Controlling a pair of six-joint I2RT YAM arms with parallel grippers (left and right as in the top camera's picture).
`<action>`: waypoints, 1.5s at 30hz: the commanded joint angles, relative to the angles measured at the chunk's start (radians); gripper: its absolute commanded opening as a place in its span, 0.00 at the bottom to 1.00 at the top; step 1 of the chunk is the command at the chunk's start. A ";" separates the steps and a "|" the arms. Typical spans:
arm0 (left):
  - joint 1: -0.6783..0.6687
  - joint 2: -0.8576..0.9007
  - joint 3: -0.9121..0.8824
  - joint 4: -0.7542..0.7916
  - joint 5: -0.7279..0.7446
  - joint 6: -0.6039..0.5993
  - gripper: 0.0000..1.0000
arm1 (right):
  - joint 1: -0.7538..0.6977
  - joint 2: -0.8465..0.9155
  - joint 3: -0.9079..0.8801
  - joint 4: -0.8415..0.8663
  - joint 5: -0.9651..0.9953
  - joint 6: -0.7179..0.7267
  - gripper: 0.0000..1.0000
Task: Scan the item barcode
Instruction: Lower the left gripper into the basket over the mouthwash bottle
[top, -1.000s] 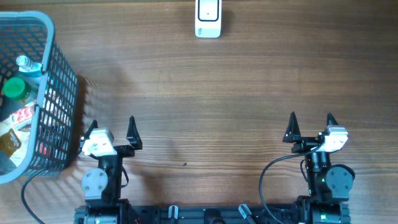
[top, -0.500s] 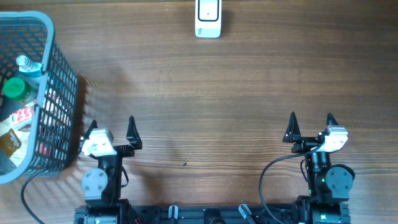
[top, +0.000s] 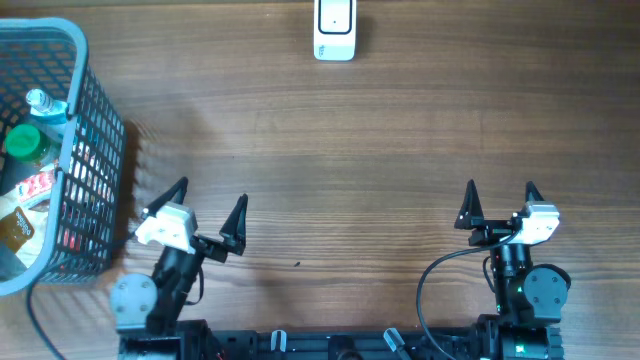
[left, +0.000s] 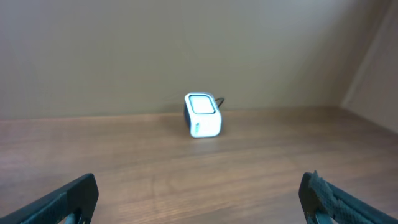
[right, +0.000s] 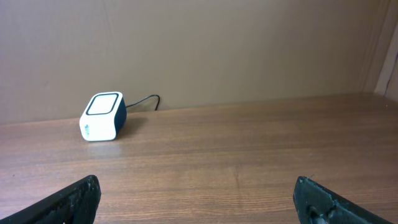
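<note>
Left gripper (top: 210, 195) and right gripper (top: 500, 190) spread wide, lower frame; barcode scanner (top: 334, 28) top centre; basket (top: 78, 150) upper left, probably groceries inside.

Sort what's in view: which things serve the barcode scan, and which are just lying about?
Job: white scanner, basket, green-capped bottle inside it, left pincer, right pincer, both open and empty.
Lying about: black cable at the table's near edge.

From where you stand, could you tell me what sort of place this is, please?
Likely a mock checkout bench: a white barcode scanner on a wooden table and a blue basket holding groceries.
</note>
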 joint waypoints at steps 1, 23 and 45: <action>-0.005 0.167 0.224 -0.057 0.072 -0.008 1.00 | 0.003 0.000 -0.001 0.002 -0.009 -0.009 1.00; -0.003 0.769 1.003 -0.497 0.124 -0.153 1.00 | 0.003 0.000 -0.001 0.002 -0.009 -0.009 1.00; 0.563 1.234 1.732 -1.071 -0.148 -0.265 1.00 | 0.003 0.000 -0.001 0.002 -0.009 -0.009 1.00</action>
